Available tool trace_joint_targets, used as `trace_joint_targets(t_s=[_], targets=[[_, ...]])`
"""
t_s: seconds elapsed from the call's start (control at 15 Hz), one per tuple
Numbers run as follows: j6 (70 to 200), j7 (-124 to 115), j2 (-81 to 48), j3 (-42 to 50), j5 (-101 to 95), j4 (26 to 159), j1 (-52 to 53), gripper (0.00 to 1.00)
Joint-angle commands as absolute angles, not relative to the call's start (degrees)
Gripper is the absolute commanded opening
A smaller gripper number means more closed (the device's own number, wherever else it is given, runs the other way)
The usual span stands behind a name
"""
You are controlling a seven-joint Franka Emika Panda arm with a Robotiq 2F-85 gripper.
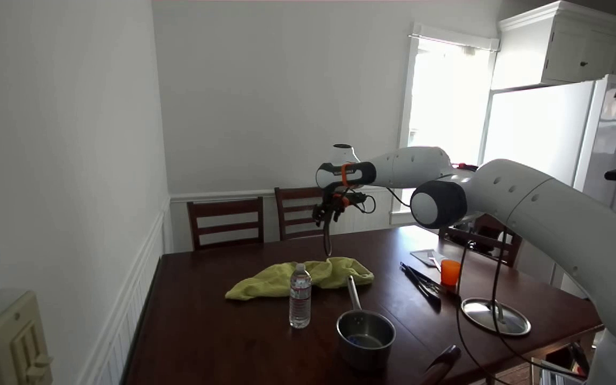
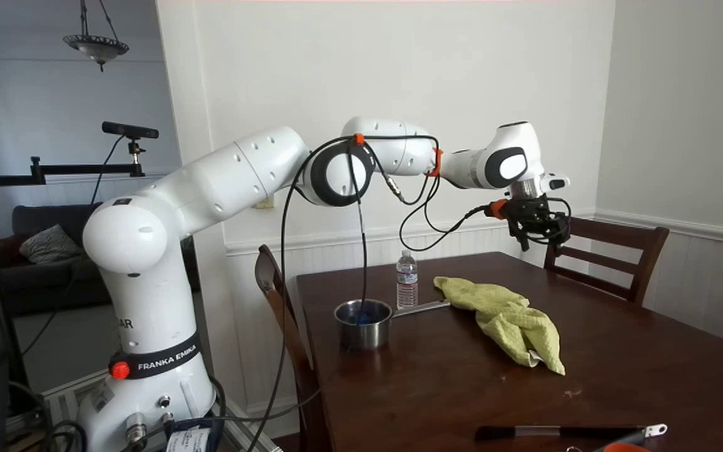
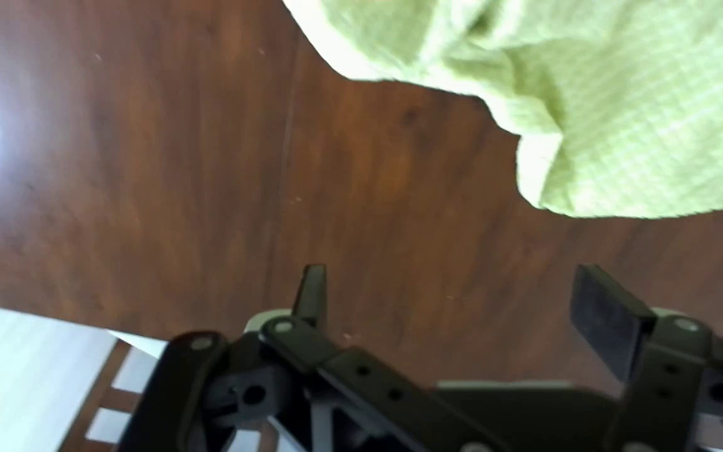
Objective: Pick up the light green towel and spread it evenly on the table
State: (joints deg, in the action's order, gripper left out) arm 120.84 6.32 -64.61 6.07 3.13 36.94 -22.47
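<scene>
The light green towel lies crumpled in a long bunch on the dark wooden table. The towel shows in both exterior views, and its near edge fills the upper right of the wrist view. My gripper is open with nothing between its fingers. It hangs well above the table, as both exterior views show. In the wrist view, bare table lies between the fingers, and the towel is beyond the fingertips, not touching them.
A water bottle stands beside the towel. A steel pot has its handle pointing toward the towel. Black tongs, an orange cup and a pot lid lie further along. Chairs stand at the table's edges.
</scene>
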Motion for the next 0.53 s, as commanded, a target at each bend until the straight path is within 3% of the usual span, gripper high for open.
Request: trace_joint_targets(t_s=[0.0,0.4,0.47], targets=[[118.0,6.2,-60.3,6.4,4.6,46.4,-25.9,1.0],[135.1,13.7,-55.1,7.0,2.8,61.2,-28.5,1.0],[128.8,11.6,-60.5,6.9,3.4,52.1,-28.6,1.0]])
